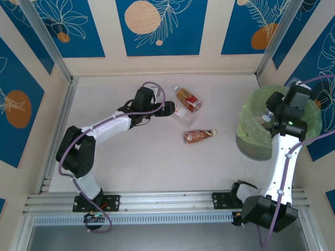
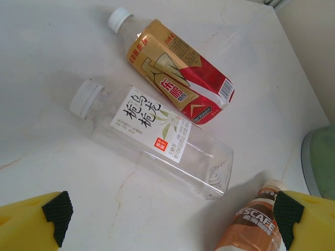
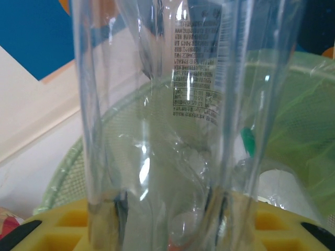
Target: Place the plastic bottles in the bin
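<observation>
Three plastic bottles lie on the table: one with a red and gold label (image 1: pixel 188 99) (image 2: pixel 178 73), a clear one with a white label (image 1: pixel 181 112) (image 2: pixel 157 138), and a brown-labelled one (image 1: pixel 198 136) (image 2: pixel 254 225). My left gripper (image 1: pixel 168 109) (image 2: pixel 172 214) is open, well above the table near the clear bottle's capped end, with nothing between its fingers. My right gripper (image 1: pixel 273 112) (image 3: pixel 167 209) is shut on another clear plastic bottle (image 3: pixel 172 104), held upright over the bin (image 1: pixel 251 117) (image 3: pixel 298 120), which is lined with a light-green bag. Other bottles show faintly inside the bin.
Walls with blue and orange panels (image 1: pixel 157 26) close in the table on three sides. A metal rail (image 1: pixel 167 201) runs along the near edge by the arm bases. The bin stands at the right wall.
</observation>
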